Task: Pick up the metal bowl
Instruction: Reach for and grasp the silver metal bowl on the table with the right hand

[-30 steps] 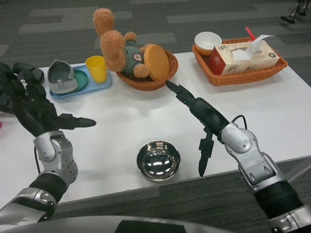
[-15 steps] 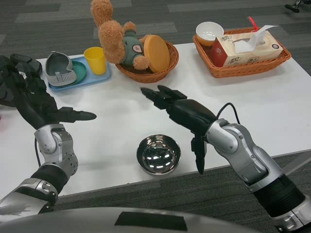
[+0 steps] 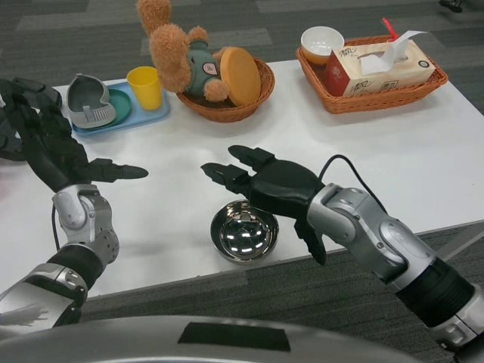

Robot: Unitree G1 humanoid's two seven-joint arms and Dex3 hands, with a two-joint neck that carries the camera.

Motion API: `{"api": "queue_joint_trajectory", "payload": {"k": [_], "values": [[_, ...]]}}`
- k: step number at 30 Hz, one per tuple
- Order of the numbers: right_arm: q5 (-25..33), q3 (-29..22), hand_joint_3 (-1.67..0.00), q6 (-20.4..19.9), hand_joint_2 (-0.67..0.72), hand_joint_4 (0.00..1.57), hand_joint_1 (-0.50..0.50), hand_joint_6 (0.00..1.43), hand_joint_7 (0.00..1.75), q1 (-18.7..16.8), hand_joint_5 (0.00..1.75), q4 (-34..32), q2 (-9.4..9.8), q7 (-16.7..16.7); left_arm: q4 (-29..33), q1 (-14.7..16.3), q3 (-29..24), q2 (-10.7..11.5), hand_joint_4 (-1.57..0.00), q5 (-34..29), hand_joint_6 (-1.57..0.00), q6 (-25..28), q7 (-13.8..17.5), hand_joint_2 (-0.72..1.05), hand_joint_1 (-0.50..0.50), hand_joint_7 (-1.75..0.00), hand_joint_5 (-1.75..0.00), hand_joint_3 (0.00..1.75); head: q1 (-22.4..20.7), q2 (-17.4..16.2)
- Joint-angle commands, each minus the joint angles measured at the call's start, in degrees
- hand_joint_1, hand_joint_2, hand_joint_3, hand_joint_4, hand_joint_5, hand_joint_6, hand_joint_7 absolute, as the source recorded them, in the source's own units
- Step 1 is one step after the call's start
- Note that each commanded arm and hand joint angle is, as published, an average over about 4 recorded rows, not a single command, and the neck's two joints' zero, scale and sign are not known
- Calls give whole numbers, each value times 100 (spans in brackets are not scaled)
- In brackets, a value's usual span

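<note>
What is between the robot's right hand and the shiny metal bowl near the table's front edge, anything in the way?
Nothing visible. The right hand hovers open just above and behind the shiny round metal bowl, fingers spread over its far rim. The white table around the bowl is bare; the baskets and blue tray sit well back.

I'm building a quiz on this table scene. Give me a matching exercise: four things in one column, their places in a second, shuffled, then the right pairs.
Things:
1. metal bowl
2. yellow cup
3. teddy bear
4. tissue box

Places:
A. in the round wicker basket
B. on the blue tray
C. near the table's front edge, partly under the right robot hand
D. in the rectangular wicker basket

Pairs: 1-C, 2-B, 3-A, 4-D
</note>
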State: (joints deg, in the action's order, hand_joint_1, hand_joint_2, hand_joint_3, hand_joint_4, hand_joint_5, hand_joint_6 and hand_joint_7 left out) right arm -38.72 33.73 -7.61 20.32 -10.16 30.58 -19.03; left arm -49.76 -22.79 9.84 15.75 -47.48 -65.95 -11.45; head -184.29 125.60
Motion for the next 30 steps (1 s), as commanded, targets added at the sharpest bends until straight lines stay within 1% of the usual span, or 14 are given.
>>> {"api": "queue_joint_trajectory", "payload": {"k": [1,2,5,8,10,13,16,20,22,25,27,30], "values": [[-170,169,-8,-138,28,0,-19,0,0,289,0,372,-131,-35,-80,-94,53,106,0,-100,0,-2,2,-72,-50,0,0,9,45,47],[-197,239,-10,-171,25,0,-17,0,0,390,0,519,-175,-44,-100,-107,66,122,0,-117,0,-2,2,-72,-50,0,0,9,38,54],[-199,597,-16,-221,20,0,-17,0,0,754,0,827,-250,-51,-137,-134,106,165,0,-183,0,1,2,-72,-50,0,0,9,26,70],[-109,1133,-16,-173,15,0,-17,0,0,1161,0,1018,-276,-13,-144,-136,106,183,0,-221,0,1,2,-72,-50,0,0,9,32,64],[8,1436,-20,-129,15,0,-17,0,0,1352,0,1095,-247,4,-153,-129,121,194,0,-247,0,-4,2,-72,-50,0,0,9,41,87],[203,1847,-18,-61,11,0,-17,0,0,1603,0,1275,-201,31,-157,-112,176,214,0,-284,0,-2,2,-72,-50,0,0,9,73,105],[427,2230,-16,-61,12,0,-17,0,0,1855,0,1532,-133,88,-157,-101,229,231,0,-337,0,-4,2,-72,-50,0,0,9,100,129],[616,2823,-24,5,9,0,-17,0,0,2253,0,1596,89,154,-148,-86,317,275,0,-372,0,-6,-2,-72,-50,0,0,9,130,108],[671,2985,-24,49,12,0,-17,0,0,2339,0,1574,177,182,-144,-86,350,289,0,-388,0,-4,-4,-72,-50,0,0,9,134,109],[700,3130,-24,119,11,0,-17,0,0,2411,0,1554,300,191,-120,-75,374,289,0,-394,0,-2,0,-72,-50,0,0,9,143,111],[649,3111,-24,137,9,0,-17,0,0,2372,0,1545,348,196,-104,-59,376,289,0,-394,0,-6,-4,-72,-50,0,0,9,158,105],[555,3056,-24,137,9,0,-17,0,0,2293,0,1543,346,198,-96,-46,369,289,0,-394,0,-6,-4,-72,-50,0,0,9,209,80]]}}
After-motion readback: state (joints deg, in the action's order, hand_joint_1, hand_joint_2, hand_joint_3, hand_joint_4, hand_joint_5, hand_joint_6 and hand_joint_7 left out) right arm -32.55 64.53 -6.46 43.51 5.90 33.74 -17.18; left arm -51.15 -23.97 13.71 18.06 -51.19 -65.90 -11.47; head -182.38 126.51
